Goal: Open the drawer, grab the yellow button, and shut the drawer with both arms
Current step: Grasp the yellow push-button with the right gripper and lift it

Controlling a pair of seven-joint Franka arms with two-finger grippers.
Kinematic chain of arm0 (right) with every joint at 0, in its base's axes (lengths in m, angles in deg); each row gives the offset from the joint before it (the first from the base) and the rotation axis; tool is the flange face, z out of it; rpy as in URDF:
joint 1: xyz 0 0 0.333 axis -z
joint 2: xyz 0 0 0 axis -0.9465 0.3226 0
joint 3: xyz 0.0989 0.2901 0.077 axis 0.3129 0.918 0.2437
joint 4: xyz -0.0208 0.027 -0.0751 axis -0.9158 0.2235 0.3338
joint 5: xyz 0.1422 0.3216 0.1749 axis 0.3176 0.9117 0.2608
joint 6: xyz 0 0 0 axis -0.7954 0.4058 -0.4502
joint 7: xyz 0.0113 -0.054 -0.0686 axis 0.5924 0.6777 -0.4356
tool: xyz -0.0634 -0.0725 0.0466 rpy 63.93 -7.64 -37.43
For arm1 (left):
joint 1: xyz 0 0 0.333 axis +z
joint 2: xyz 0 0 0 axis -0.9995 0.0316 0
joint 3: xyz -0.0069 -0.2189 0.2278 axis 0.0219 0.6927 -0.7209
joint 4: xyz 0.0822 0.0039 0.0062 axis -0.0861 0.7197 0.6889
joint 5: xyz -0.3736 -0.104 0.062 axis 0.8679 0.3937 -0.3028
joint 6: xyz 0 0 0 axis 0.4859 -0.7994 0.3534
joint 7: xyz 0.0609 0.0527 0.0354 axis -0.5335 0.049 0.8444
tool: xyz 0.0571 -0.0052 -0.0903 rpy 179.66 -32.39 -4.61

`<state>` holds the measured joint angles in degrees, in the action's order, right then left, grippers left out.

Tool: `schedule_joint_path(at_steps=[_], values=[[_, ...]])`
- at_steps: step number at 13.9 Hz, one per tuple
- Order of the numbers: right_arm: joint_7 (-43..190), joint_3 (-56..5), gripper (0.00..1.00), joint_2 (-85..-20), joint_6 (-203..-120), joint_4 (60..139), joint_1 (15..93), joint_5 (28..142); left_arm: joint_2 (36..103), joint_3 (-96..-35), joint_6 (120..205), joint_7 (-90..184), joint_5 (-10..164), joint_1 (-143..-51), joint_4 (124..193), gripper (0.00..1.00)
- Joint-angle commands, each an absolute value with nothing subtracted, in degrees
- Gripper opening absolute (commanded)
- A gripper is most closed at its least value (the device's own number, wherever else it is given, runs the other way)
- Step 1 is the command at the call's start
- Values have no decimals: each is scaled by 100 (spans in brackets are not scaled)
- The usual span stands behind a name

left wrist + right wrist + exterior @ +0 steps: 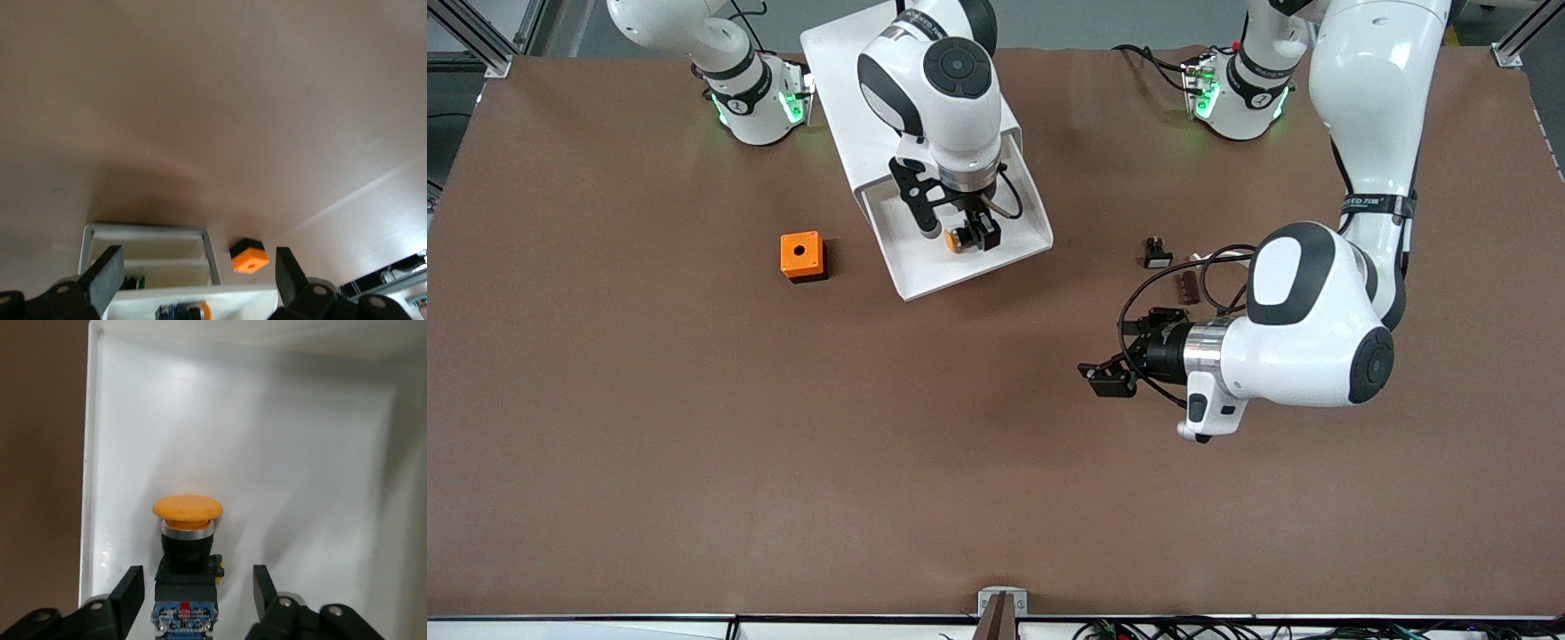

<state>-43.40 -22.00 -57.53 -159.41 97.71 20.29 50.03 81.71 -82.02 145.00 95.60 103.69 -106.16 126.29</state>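
Brown matting (694, 427) covers the table; the white drawer (1014, 253) stands open, the right gripper (960, 233) lowered inside, the left gripper (1107, 378) waiting spread over bare mat. Left wrist view: empty fingers (107, 277) apart. Right wrist view: fingers (130, 590) flank the button (187, 540) on the drawer floor, not touching.

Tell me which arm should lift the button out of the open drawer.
Right. Its hand is already down in the open drawer, fingers either side of the button with gaps showing. The left hand hangs open over bare table toward the left arm's end, well away from the drawer.
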Motion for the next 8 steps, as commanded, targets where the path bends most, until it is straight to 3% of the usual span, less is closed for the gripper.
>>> schedule_joint_path(at_steps=[1,2,4,8], values=[[-4463,-2268,49,-5691,-15903,9653,1941,4934,8000,-8235,14905,9355,9804,-10725,12736,100],[-4454,-2268,36,-5682,-15903,9653,1941,4934,8008,-8235,15045,9346,9681,-10761,12745,100],[-4454,-2268,0,-5682,-15894,9653,1941,4934,8017,-8243,15240,9346,9470,-10831,12754,100],[-4349,-2277,0,-5682,-15842,9495,2020,4943,8008,-8244,15258,9381,8978,-10998,12754,100]])
